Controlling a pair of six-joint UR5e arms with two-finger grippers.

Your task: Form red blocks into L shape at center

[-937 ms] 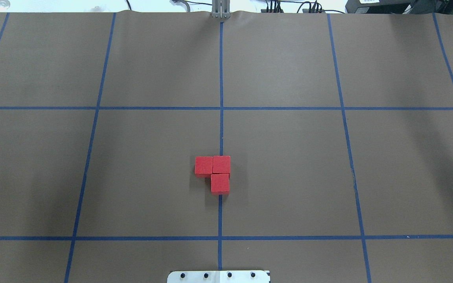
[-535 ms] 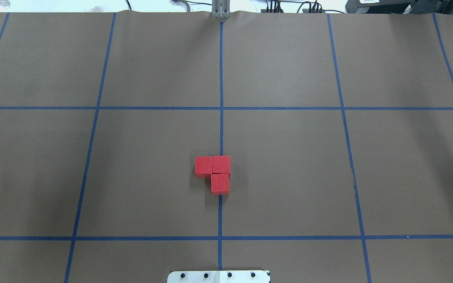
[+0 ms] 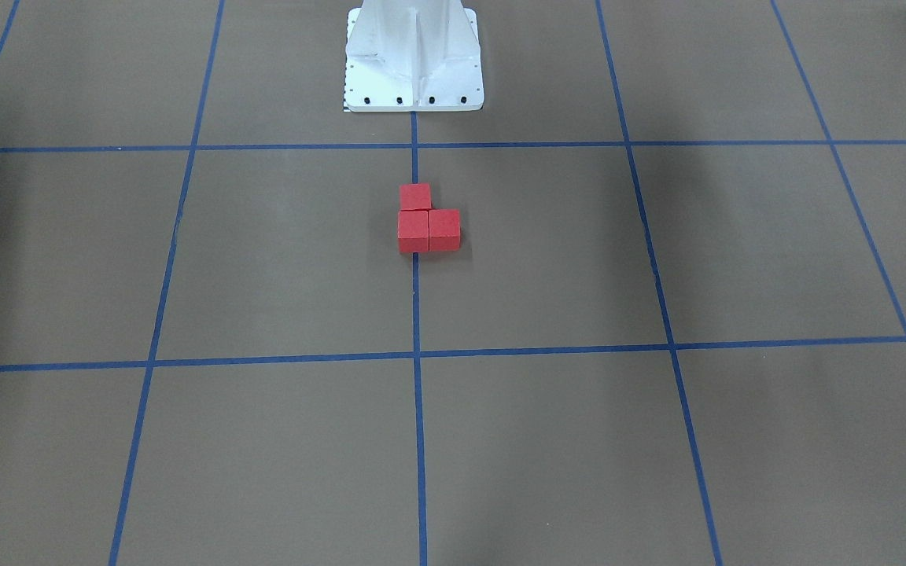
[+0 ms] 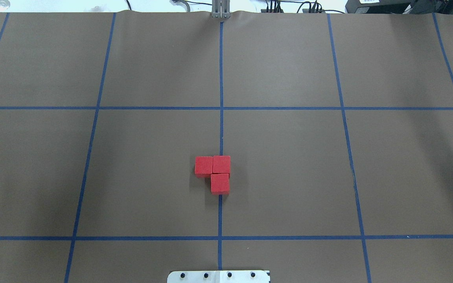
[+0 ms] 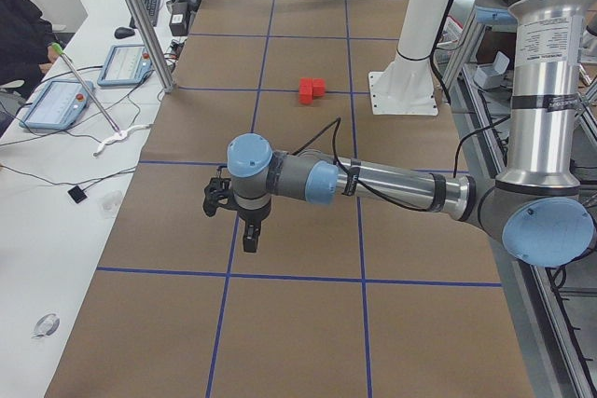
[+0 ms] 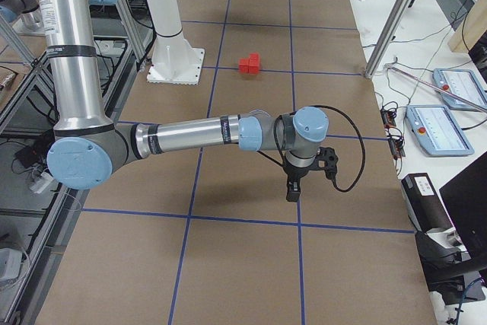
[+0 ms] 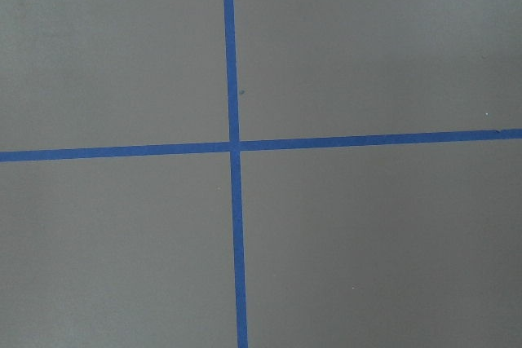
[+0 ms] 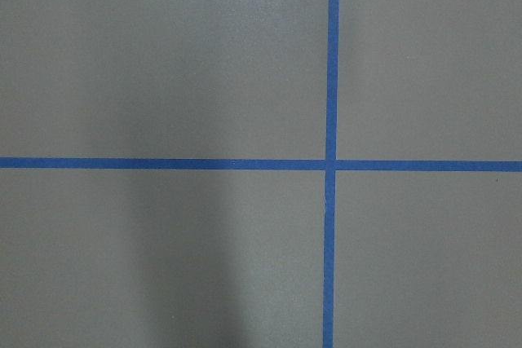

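At the center (image 4: 250, 173), red blocks (image 4: 215, 173) touch in an L reaching 9 and 6 o'clock; left claw (image 5: 250, 240), right claw (image 6: 292, 192): cannot tell if open

The brown tabletop (image 4: 289, 177) is carrying a grid of blue tape lines (image 4: 340, 108). Three red blocks (image 4: 221, 165) are resting directly on it at the center (image 4: 246, 157), touching one another in an L shape. Two are sitting side by side, and the third is sitting against the robot's-right one, on the robot's side. These last two are covering the middle tape line. A white base plate (image 4: 218, 276) is sitting well apart, nearer the robot.
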